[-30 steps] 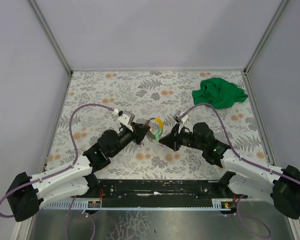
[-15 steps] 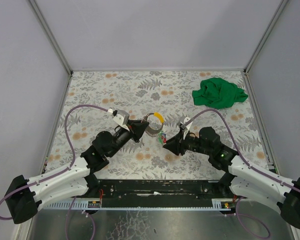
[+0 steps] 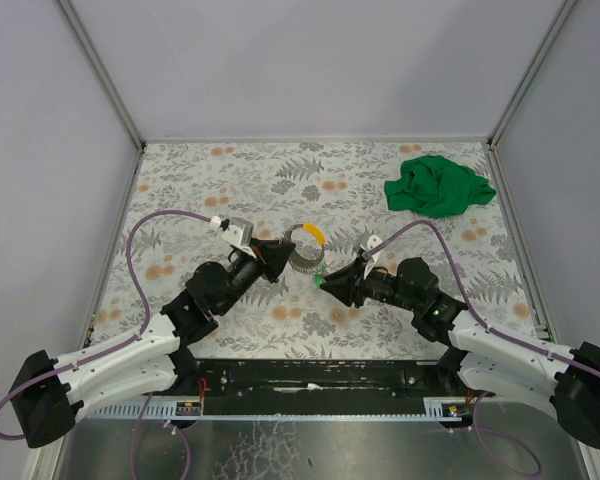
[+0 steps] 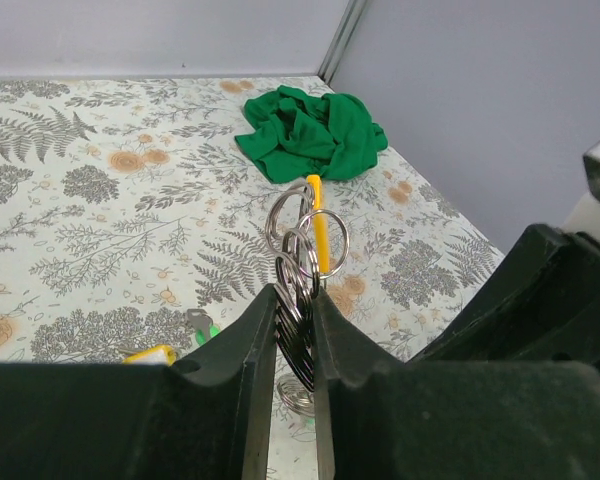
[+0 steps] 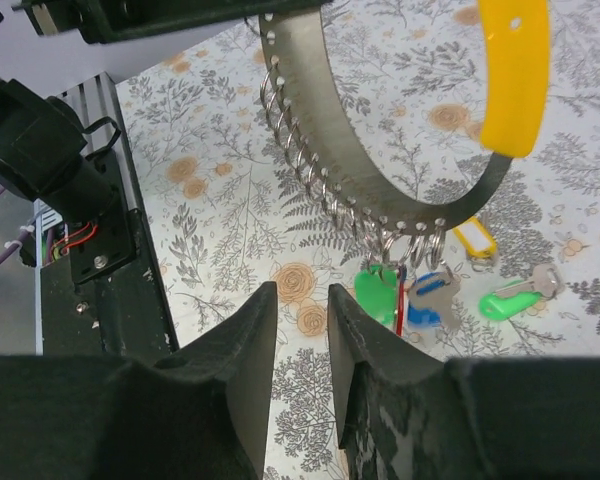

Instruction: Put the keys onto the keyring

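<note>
My left gripper (image 3: 283, 254) is shut on the keyring (image 3: 302, 263), a grey metal band with a yellow end piece (image 3: 317, 235), and holds it above the table. In the left wrist view the jaws (image 4: 294, 295) clamp its small rings. Green (image 5: 377, 294), blue (image 5: 423, 306) and red tags hang from the band (image 5: 370, 185). My right gripper (image 3: 323, 283) is just right of the hanging tags, its jaws (image 5: 300, 295) slightly apart and empty. Two loose keys lie on the table: one with a yellow tag (image 5: 474, 239), one with a green tag (image 5: 513, 296).
A crumpled green cloth (image 3: 438, 186) lies at the back right of the flowered table (image 3: 200, 180). Grey walls close the table on three sides. The arms' base rail (image 5: 90, 250) runs along the near edge.
My right gripper drew back from the keyring, then moved left and up close to its hanging tags. My left gripper shifted slightly up and left with the keyring.
</note>
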{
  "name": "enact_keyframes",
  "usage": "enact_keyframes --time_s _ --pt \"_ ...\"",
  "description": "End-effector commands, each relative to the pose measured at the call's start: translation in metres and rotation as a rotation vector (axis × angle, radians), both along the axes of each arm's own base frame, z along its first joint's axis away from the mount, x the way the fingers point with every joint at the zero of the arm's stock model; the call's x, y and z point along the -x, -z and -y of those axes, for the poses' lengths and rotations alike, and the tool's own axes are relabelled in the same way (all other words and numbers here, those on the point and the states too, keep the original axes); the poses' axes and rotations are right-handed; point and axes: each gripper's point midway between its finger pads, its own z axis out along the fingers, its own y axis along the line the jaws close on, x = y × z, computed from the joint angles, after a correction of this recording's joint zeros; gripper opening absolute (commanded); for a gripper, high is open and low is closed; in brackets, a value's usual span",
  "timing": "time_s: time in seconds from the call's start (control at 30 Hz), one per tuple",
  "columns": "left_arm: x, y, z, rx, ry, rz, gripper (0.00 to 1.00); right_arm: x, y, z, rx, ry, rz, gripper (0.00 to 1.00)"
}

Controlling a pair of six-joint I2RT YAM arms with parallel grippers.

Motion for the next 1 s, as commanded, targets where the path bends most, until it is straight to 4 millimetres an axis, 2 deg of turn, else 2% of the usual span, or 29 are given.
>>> enact_keyframes --time_s 0.0,0.13,0.43,0.97 --pt "-0.003 -0.029 -0.003 0.091 -0.034 0.009 0.00 -0.001 -0.020 -0.013 -0.107 -0.013 0.080 0.31" --pt "-0.002 -0.029 -0.002 0.088 -0.025 0.000 0.00 0.001 -0.019 -0.023 -0.122 -0.031 0.097 0.28" --pt "0.001 -0.029 0.000 0.098 -0.009 -0.014 0.00 -0.012 -0.011 -0.028 -0.145 0.034 0.122 0.21" --pt "0.003 -0.031 0.002 0.129 0.006 -0.030 0.00 -0.019 -0.006 -0.037 -0.152 0.046 0.133 0.24"
